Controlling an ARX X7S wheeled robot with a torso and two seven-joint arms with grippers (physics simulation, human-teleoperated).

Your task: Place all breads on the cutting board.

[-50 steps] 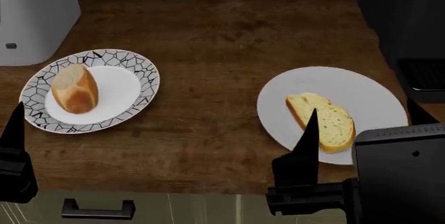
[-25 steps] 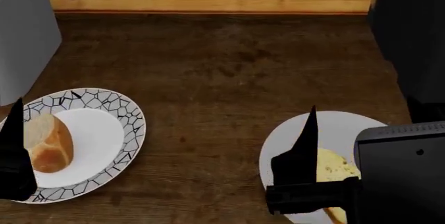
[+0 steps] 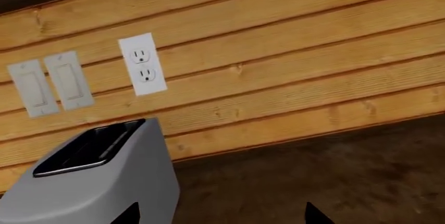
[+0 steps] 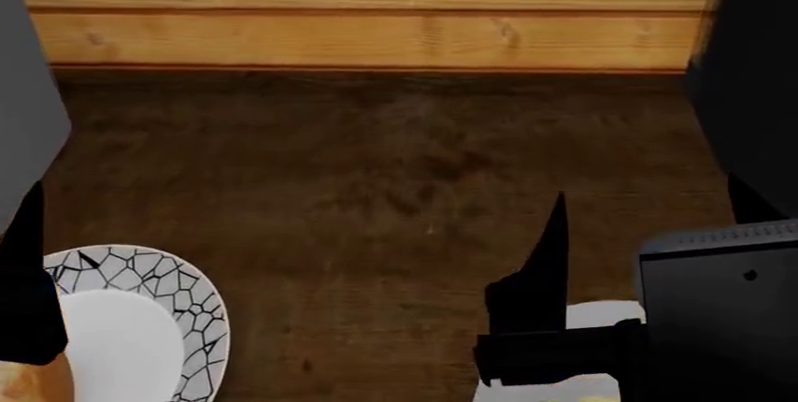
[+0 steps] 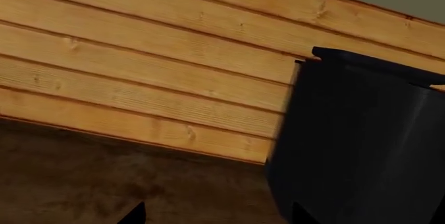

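Only a golden-brown corner of the roll [image 4: 35, 385] shows in the head view, at the bottom left edge on a patterned plate [image 4: 163, 299]. A pale sliver of the slice [image 4: 581, 393] peeks out below my right arm on a white plate [image 4: 605, 313]. The cutting board is out of view. My left gripper [image 3: 222, 219] is open, its tips wide apart over bare counter beside a toaster. My right gripper [image 5: 217, 218] is open too, with nothing between its tips. In the head view one dark finger [image 4: 551, 252] of the right gripper stands above the white plate.
A grey toaster [image 3: 90, 182] stands at the left of the dark wooden counter [image 4: 374, 168]. A tall black appliance [image 5: 361, 146] stands at the right. The plank wall [image 4: 374, 9] behind carries an outlet [image 3: 143, 65] and two switches [image 3: 49, 83].
The head view has swung up toward the wall. Both plates and breads have slid to the bottom edge of the frame. The grippers hold the same places in view.
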